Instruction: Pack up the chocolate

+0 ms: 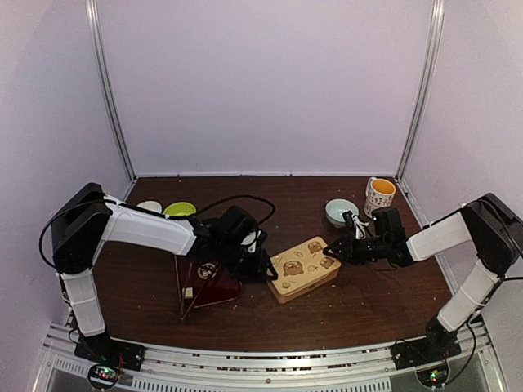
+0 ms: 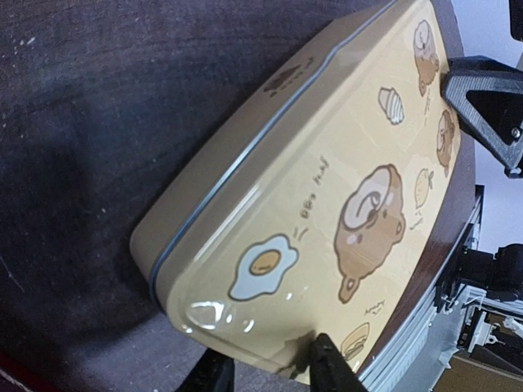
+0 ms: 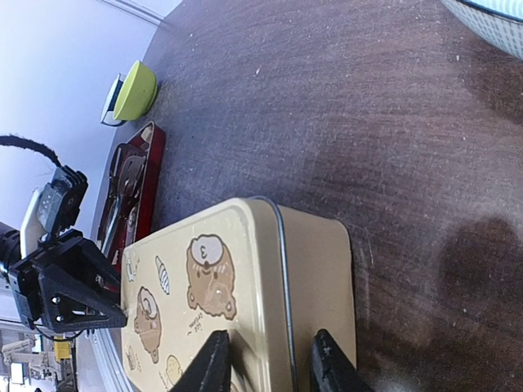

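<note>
Tin (image 1: 304, 265) w/ bear-print lid sits mid-bench (image 1: 368, 302), lid on, lying at a slant. Left fingers (image 1: 265, 268) are at its left end and right fingers (image 1: 331, 254) at its right end, w/ the arms reaching in from either side.

Left wrist view: the fingers pinch the tin at a near corner, rim betw. them. Right wrist view: the fingers clamp the tin's end, one on the lid top, the other on the end wall.

Chocolate: can't make it out in any view, so can't tell where it is.

Red tray (image 1: 214, 286) lies near the tin's left, partly under the left arm. Green bowl (image 1: 180, 209) & white bowl (image 1: 149, 206) sit side by side at back left. Pale bowl (image 1: 341, 212) & mug (image 1: 380, 194) are close together at back right.
</note>
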`<state>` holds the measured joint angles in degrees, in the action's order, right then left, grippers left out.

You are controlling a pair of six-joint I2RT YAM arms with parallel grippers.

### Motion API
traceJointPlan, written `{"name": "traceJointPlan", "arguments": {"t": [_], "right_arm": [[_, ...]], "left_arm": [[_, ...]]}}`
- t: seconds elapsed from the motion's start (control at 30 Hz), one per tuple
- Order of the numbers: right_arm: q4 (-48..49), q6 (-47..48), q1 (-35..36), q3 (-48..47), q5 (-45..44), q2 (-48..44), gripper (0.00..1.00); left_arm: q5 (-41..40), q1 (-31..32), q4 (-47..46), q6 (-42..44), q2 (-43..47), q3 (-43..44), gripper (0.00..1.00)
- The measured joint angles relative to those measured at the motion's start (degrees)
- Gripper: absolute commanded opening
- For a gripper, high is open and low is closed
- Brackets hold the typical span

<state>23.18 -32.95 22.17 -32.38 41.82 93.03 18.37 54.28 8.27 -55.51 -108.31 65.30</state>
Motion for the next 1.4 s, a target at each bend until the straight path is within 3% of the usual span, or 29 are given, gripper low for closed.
{"name": "traceJointPlan", "arguments": {"t": [0.23,0.47,0.7,0.9,1.2,1.4], "right_arm": [[1.2,-1.9,0.0,1.9,-0.9,-1.5,0.28],[2.9,-3.5,-0.6,1.7,-0.2,-0.4,0.19],[3.7,-4.0,-0.7,1.7,-0.4,-0.4,0.18],[3.2,-4.8,-0.5,2.4,-0.5,-0.4,0.43],[-4.9,-3.6,-0.5,-1.9,0.3,0.0,0.72],[-8.4,-1.2,-0.8,-7.6,1.1,1.3,0.78]], "left_arm": [[2.0,-1.1,4.3,2.4,-1.9,3.7,0.3],[2.9,-1.5,9.0,3.7,-3.3,7.0,0.3],[2.8,-1.5,10.2,4.5,-3.5,7.8,0.3],[2.3,-1.5,11.4,5.6,-3.8,8.8,0.3],[0.7,-1.5,10.6,6.7,-4.1,9.2,0.29],[-0.5,-1.6,9.8,7.4,-4.2,9.3,0.29]]}}
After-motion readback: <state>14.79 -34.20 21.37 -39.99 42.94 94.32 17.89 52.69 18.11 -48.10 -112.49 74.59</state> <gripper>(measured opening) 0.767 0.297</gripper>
